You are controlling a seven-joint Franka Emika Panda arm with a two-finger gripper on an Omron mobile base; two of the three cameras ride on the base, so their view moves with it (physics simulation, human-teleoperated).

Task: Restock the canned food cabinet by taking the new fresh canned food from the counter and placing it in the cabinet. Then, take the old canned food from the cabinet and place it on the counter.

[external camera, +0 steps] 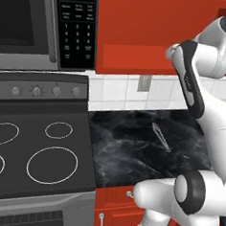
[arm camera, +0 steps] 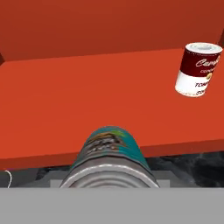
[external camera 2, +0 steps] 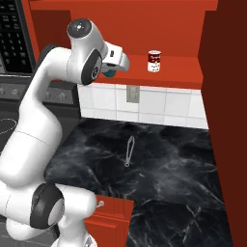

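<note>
**Inspector:** State the grip and the position of the load.

**Operator:** I have the gripper (external camera 2: 114, 71) raised to the front edge of the cabinet (external camera 2: 169, 72). The jaws are only partly closed, and they are clamped on the teal can (arm camera: 111, 151). In the hand view the can lies along my line of sight, its silver end toward the camera, its body pointing into the cabinet. It hangs over the front lip, not yet resting on the floor.

**Inspector:** And the old stock?

**Operator:** The red-and-white can (external camera 2: 154, 61) stands upright on the cabinet floor, to the right of my hand and farther back, well apart from the teal can. The counter (external camera 2: 164, 159) below carries only a slim metal utensil (external camera 2: 129, 151).

**Inspector:** Hazards from here?

**Operator:** Three, in my judgement. If I release now, the can sits too near the lip and could roll off onto the counter. It is held on its side, so without turning it upright it may roll once freed. And if I push in while drifting right, I could knock the red-and-white can over.
</note>
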